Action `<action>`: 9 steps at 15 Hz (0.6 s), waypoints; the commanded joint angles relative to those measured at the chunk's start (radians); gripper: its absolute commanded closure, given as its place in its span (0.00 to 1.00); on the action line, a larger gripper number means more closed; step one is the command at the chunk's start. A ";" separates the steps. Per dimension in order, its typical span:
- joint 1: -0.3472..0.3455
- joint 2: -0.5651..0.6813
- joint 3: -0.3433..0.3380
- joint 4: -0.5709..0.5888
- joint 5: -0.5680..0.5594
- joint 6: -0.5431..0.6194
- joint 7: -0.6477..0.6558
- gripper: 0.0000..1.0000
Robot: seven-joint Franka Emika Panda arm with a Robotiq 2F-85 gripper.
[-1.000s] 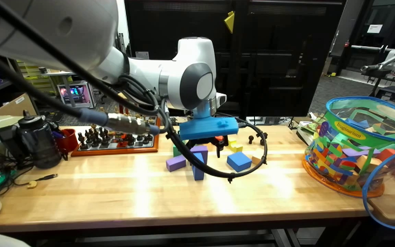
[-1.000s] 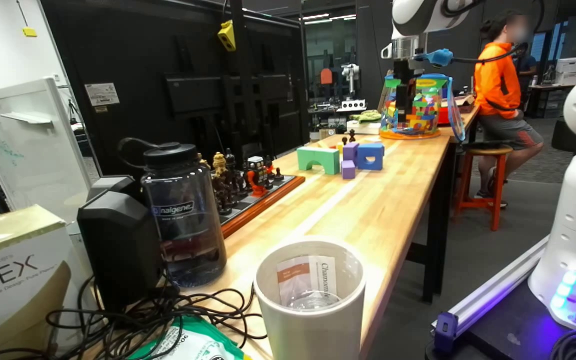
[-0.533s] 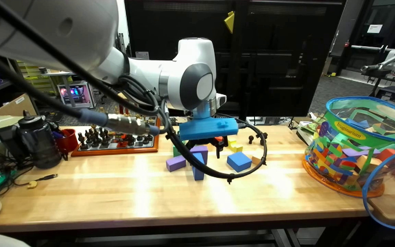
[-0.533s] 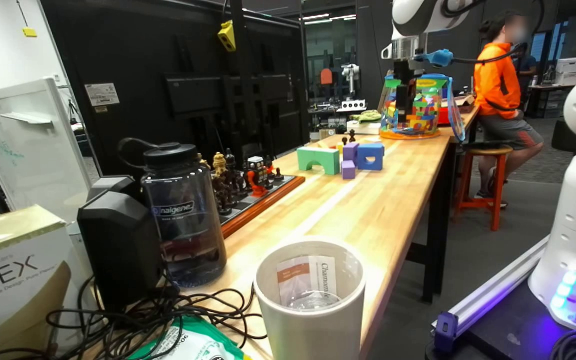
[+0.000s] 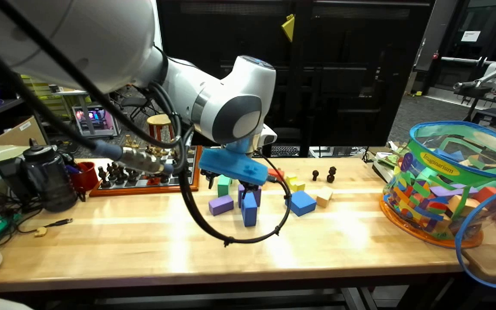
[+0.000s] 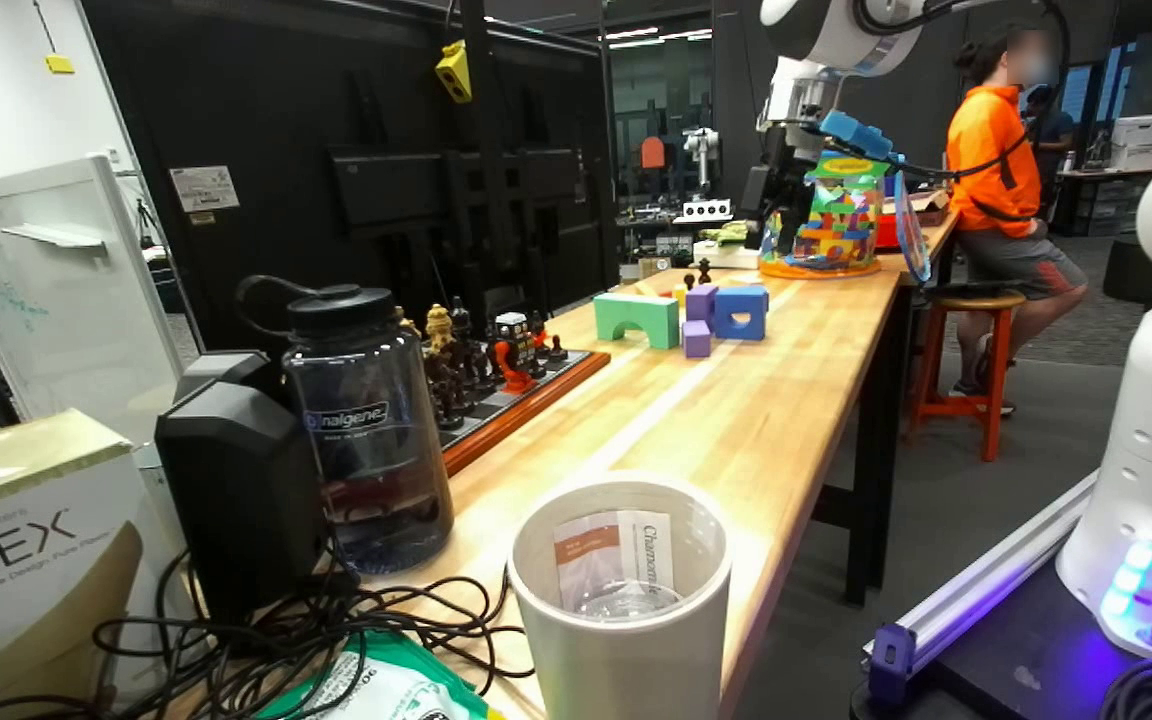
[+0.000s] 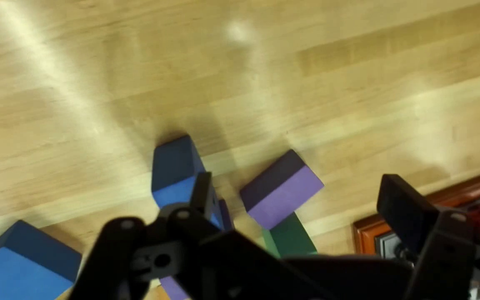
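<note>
- Wrist view: the fingers (image 7: 406,212) stood wide apart; the small purple block (image 7: 281,191) rested on the bench (image 7: 327,83) and appeared between them.
- Wrist view, read from that block: the upright blue block (image 7: 175,175) was at 9 o'clock, partly covered by one of the fingers; the green arch block (image 7: 293,239) was at 6 o'clock; the flat blue block (image 7: 23,262) was farther out, between 8 and 9 o'clock; a corner of the chess board (image 7: 364,239) showed at 4 o'clock.
- In an exterior view, the blue housing (image 5: 233,166) above the fingers was tilted, its lower end between 3 and 4 o'clock. Read from the fingers, the small purple block lay at 7 o'clock and the upright blue block between 4 and 5 o'clock.
- In an exterior view, the yellow block (image 5: 295,184) and the bare-wood block (image 5: 324,196) were at 3 o'clock from the fingers. The clear bin (image 5: 439,163) stood farther out in the same direction.
- In an exterior view, the fingers hung higher than the taller purple block (image 6: 701,302), which was at 7 o'clock from them; their spacing could not be read there.
- In an exterior view, read from the small purple block, the taller purple block was at 12 o'clock, the upright blue block at 2, the green arch block at 10, the water bottle (image 6: 371,440) at 8 and the white cup (image 6: 626,660) between 6 and 7.
</note>
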 commanded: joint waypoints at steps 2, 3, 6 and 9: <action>-0.002 0.012 0.024 -0.012 0.132 0.115 0.163 0.00; -0.005 0.012 0.030 -0.022 0.149 0.158 0.199 0.00; -0.024 0.021 0.055 -0.055 0.139 0.315 0.324 0.00; -0.063 0.039 0.094 -0.088 0.075 0.442 0.504 0.00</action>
